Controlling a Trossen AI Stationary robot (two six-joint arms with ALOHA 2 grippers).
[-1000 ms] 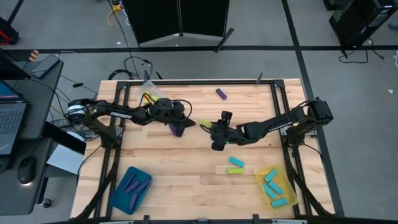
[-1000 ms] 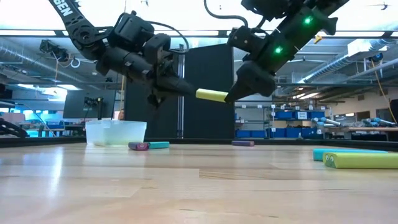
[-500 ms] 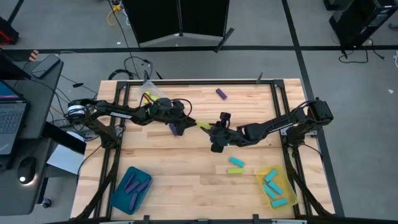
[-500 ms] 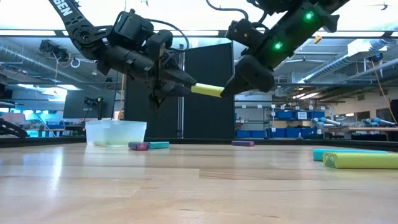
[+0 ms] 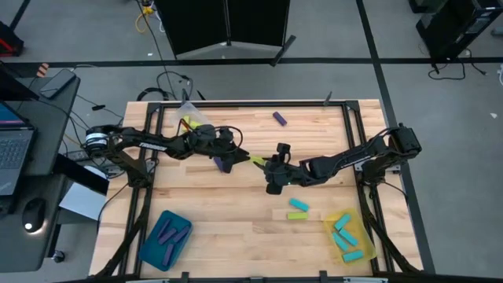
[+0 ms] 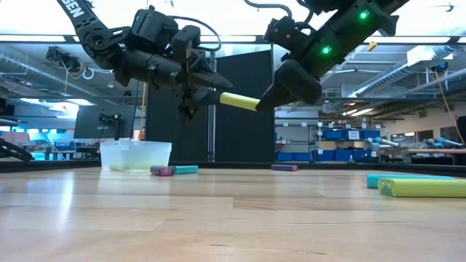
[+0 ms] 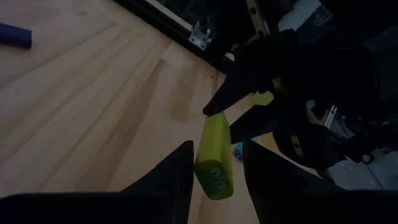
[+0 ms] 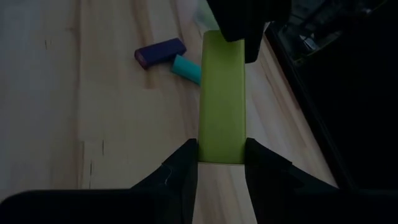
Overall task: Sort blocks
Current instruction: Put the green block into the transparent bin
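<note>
A yellow-green block [image 6: 240, 100] hangs in the air over the middle of the table [image 5: 236, 204], between my two grippers. My right gripper [image 5: 270, 166] is shut on one end of it. My left gripper [image 6: 209, 89] is open; its fingers [image 7: 180, 177] stand on either side of the block's other end [image 7: 214, 169], with narrow gaps showing in the left wrist view. Below them, a purple block [image 8: 160, 51] and a cyan block [image 8: 185, 68] lie flat on the table. My right gripper pinches the yellow-green block's end [image 8: 222, 146] between its two fingers [image 8: 186, 163], on the two long sides. The fingers lie along the block and slant down from the table's right side. The block is lifted clear and sticks out about level toward my left gripper.
A teal tray [image 5: 149, 245] with purple blocks stands at the near left, and a yellow tray [image 5: 360, 236] with cyan blocks at the near right. A clear tray [image 6: 136, 154] is at the far left. Loose blocks: cyan and yellow-green [image 5: 297, 210], purple [image 5: 279, 118].
My left gripper has opened around the yellow-green block's end. The block stays in my right gripper and has risen slightly.
</note>
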